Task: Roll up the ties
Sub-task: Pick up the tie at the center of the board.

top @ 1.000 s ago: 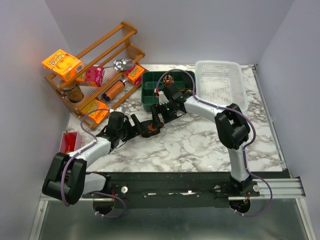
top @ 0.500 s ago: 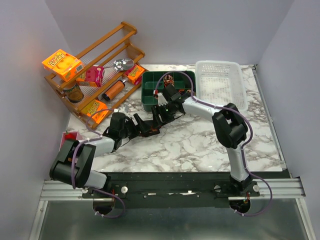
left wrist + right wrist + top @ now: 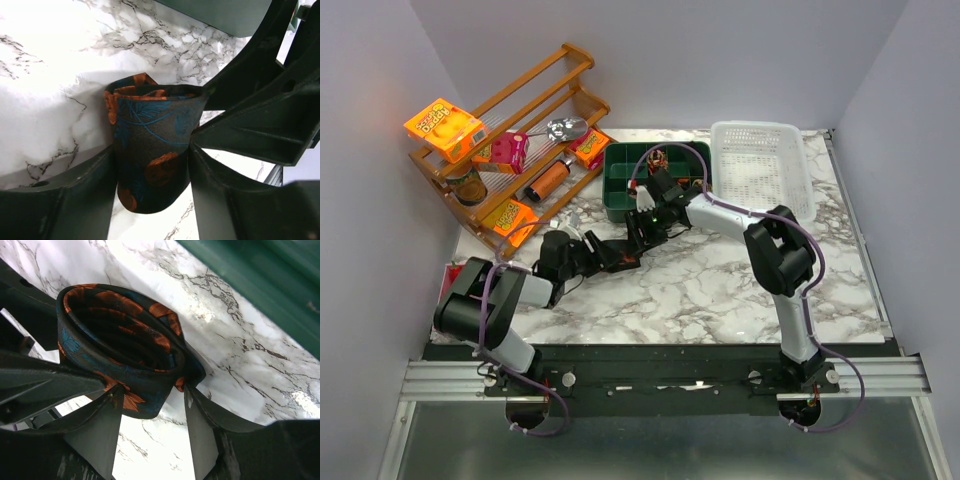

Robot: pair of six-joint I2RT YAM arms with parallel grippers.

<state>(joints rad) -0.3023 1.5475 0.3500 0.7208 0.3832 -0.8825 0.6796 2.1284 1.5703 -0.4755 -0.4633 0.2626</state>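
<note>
One rolled tie (image 3: 125,347), hollow core only in right-wrist view

Left gripper (image 3: 604,253) and right gripper (image 3: 637,233) are positioned tip to tip at a tie (image 3: 620,262) on the marble table (image 3: 720,290), just beside the green tray (image 3: 612,196).

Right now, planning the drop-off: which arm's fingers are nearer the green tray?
Right. Its fingers hold the rolled tie just before the green tray; the left fingers grip it from farther away.
</note>
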